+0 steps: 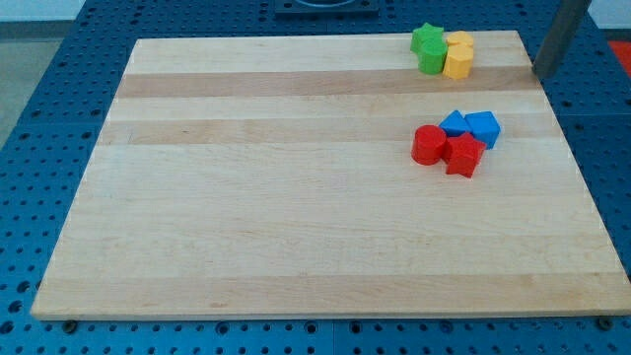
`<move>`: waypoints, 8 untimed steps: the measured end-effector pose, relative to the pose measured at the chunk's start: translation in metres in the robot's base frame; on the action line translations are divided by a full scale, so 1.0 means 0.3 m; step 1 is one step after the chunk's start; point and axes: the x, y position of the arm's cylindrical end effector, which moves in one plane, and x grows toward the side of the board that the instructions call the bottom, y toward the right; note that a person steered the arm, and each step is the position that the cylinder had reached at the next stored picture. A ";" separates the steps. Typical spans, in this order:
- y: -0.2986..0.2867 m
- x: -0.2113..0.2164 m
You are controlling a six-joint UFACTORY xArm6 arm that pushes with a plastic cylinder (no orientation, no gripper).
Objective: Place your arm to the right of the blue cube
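The blue cube (484,127) sits on the wooden board (296,197) at the view's right, touching a second blue block (455,123) on its left. A red cylinder (428,144) and a red star-like block (463,155) lie just below them, all in one cluster. My rod comes down at the view's top right corner, and my tip (539,74) rests near the board's right edge, above and to the right of the blue cube, well apart from it.
Two green blocks (429,47) and two yellow blocks (458,55) sit bunched near the board's top edge, left of my tip. A blue perforated table (39,118) surrounds the board.
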 end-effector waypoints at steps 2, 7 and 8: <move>0.000 0.010; -0.051 0.130; -0.059 0.137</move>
